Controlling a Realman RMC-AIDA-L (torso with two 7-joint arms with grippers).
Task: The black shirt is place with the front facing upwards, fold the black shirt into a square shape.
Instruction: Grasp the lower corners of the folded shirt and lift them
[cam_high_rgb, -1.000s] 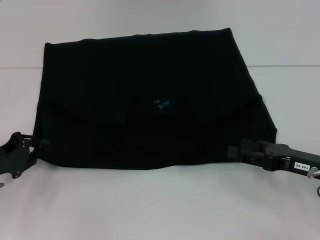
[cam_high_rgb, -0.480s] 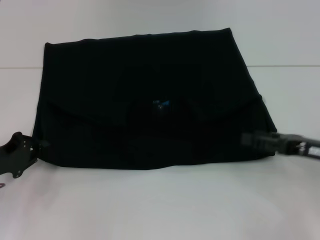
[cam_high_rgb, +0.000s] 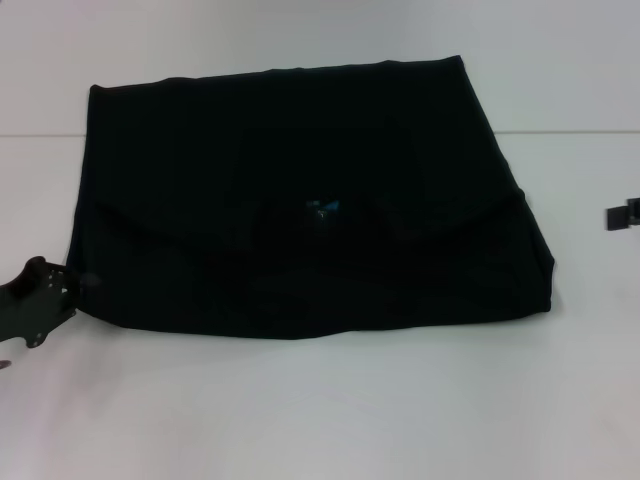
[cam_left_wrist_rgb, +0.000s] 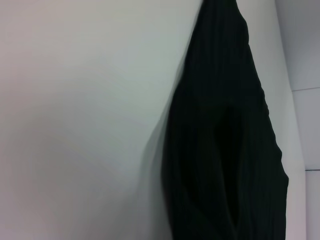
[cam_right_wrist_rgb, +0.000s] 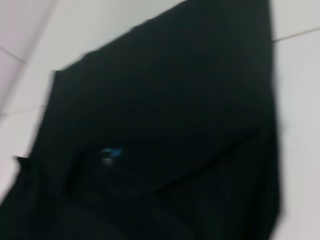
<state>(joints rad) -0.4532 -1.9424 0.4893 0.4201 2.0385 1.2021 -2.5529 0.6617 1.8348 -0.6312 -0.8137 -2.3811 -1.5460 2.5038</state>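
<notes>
White tabletop (cam_high_rgb: 320, 410) lies plain under my black soft-fabric short-sleeved shirt (cam_high_rgb: 300, 190), folded into a broad block at its centre, small blue neck label (cam_high_rgb: 321, 208) facing up. My left gripper (cam_high_rgb: 38, 300) is at the near-left corner; I cannot tell how its jaws stand. My right gripper (cam_high_rgb: 620, 216) barely shows at the right edge, its jaws unreadable. Risk, I judge: dragging that corner would undo the fold. A second ago my right gripper was at the near-right corner; it has withdrawn.
</notes>
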